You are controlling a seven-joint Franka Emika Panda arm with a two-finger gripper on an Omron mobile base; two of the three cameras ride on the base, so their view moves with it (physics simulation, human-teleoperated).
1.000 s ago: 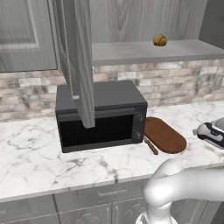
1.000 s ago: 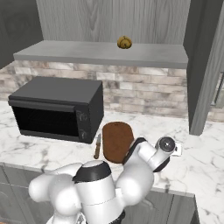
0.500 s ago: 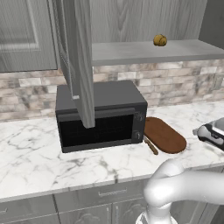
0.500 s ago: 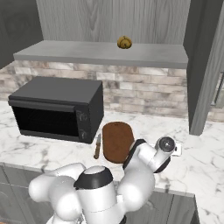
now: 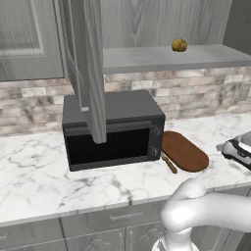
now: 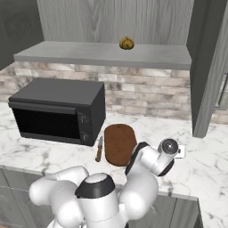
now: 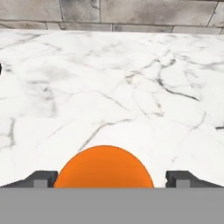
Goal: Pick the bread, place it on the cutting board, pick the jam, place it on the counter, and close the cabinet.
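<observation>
One marble counter [image 5: 39, 181] carries microwave [image 5: 113, 130] and cutting board [image 5: 184, 152].

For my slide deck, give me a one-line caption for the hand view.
Hand view: the orange jam sits between the two dark fingertips, above the white marble counter.

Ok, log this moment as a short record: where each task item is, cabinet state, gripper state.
bread: on the cabinet shelf, not on the board
cutting board: bare, on the counter right of the microwave
jam: orange jar between the gripper fingertips, above marble
cabinet: door open
gripper: around the jam; contact cannot be told
</observation>
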